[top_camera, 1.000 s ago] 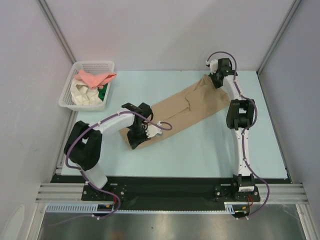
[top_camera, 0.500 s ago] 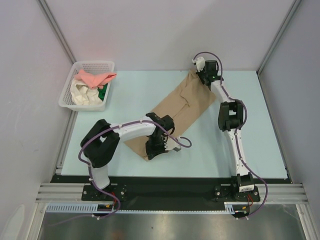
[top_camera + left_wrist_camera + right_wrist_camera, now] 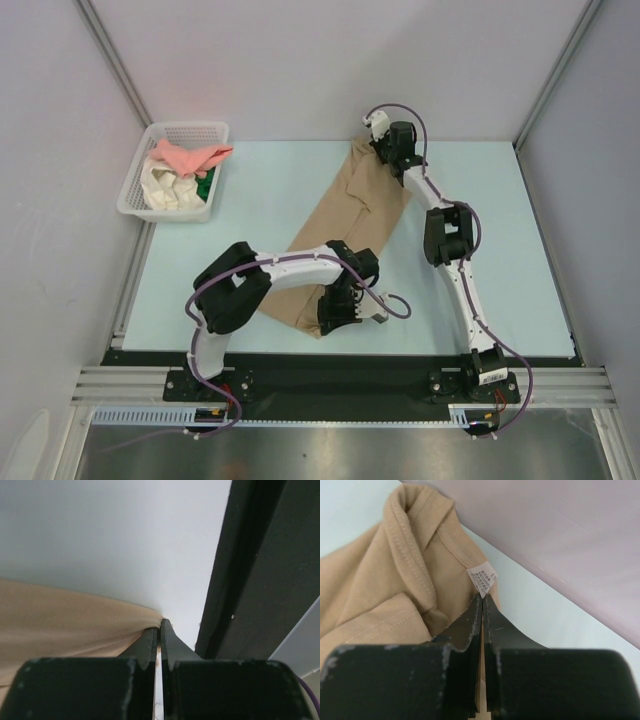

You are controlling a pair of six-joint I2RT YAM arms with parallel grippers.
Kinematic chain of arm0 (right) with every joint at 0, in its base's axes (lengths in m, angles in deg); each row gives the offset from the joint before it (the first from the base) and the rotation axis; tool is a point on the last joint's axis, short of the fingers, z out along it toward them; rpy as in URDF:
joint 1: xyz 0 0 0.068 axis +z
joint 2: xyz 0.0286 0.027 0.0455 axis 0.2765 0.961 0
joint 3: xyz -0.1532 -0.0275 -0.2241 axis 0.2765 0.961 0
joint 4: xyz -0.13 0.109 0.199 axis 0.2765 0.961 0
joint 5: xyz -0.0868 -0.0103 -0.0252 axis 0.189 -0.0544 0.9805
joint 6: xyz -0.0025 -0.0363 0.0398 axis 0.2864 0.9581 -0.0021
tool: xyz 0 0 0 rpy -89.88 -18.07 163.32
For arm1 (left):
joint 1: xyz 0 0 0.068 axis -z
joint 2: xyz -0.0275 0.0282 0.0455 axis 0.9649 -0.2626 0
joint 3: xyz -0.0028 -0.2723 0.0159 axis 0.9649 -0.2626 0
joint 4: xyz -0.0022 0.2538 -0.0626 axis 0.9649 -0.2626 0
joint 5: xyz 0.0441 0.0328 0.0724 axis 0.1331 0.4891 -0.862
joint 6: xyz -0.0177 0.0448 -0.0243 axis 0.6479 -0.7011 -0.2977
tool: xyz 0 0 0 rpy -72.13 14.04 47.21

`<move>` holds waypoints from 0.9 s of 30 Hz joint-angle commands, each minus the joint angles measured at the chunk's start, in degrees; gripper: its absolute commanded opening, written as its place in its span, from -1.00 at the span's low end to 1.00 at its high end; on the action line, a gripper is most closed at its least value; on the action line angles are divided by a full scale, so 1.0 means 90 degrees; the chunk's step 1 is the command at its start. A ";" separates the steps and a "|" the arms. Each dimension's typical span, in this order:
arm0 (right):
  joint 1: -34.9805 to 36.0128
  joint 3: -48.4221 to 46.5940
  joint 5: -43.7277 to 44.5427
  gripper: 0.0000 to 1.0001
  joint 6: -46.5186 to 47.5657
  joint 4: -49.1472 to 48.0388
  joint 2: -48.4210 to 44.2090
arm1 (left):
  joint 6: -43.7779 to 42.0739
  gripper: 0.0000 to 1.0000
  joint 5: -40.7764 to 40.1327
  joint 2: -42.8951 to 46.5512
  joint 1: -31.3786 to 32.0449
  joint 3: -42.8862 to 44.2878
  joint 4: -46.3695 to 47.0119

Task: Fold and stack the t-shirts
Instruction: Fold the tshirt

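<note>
A large tan t-shirt (image 3: 350, 220) lies stretched in a long folded band on the pale table, running from the far edge down to the near edge. My right gripper (image 3: 378, 148) is shut on its collar end, and the right wrist view shows the gripper (image 3: 482, 599) pinching the tan shirt (image 3: 385, 580) just below a white label (image 3: 482, 582). My left gripper (image 3: 332, 322) is shut on the shirt's near end; the left wrist view shows its tips (image 3: 160, 626) clamping the edge of the tan cloth (image 3: 60, 622). Pink (image 3: 192, 157), cream (image 3: 165, 187) and green (image 3: 206, 184) t-shirts sit in the basket.
The white mesh basket (image 3: 190, 127) stands at the far left of the table. A black strip (image 3: 250, 580) runs along the table's near edge, close beside my left gripper. The back wall (image 3: 560, 540) rises right behind the right gripper.
Both arms have swung the tan shirt round: the left gripper pulled its end right and toward the near edge, the right gripper carried the collar left along the far edge.
</note>
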 commanded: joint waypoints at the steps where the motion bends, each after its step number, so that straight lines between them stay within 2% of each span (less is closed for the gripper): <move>1: 0.0036 -0.0303 -0.0024 -1.00 -0.0042 -0.0685 0.0231 | 0.0016 -0.99 0.0564 -0.0073 0.0257 0.0228 0.0031; 6: 0.0075 -0.0293 0.0025 -0.98 0.0154 -0.0872 0.0329 | 0.0221 -0.99 0.0740 -0.0073 0.0364 0.0559 0.0100; 8: 0.0094 -0.0293 0.0034 -0.71 0.0212 -0.0931 0.0348 | 0.0279 -0.99 0.0750 -0.0132 0.0443 0.0890 0.0012; 9: 0.0114 -0.0245 0.0102 -0.24 0.0203 -0.0998 0.0349 | 0.0280 -0.99 0.0750 -0.0248 0.0540 0.0999 -0.0008; 13: -0.0003 -0.0274 0.0366 0.17 -0.0391 -0.1029 0.0116 | 0.0319 -0.99 0.0838 -0.0619 0.0677 0.1546 -0.0164; 15: -0.0120 -0.0293 0.0444 0.26 -0.0714 -0.0931 -0.0100 | 0.0329 -0.99 0.0847 -0.0727 0.0707 0.1829 -0.0203; 21: -0.0491 0.0487 0.0103 0.31 -0.0920 -0.1213 -0.1398 | 0.0358 -0.96 0.0867 -0.0816 0.0746 0.2201 -0.0272; 27: -0.0667 0.0302 0.0093 0.32 -0.0929 -0.0747 -0.1907 | 0.0260 -0.91 0.0926 -0.0932 0.0941 0.2542 -0.0194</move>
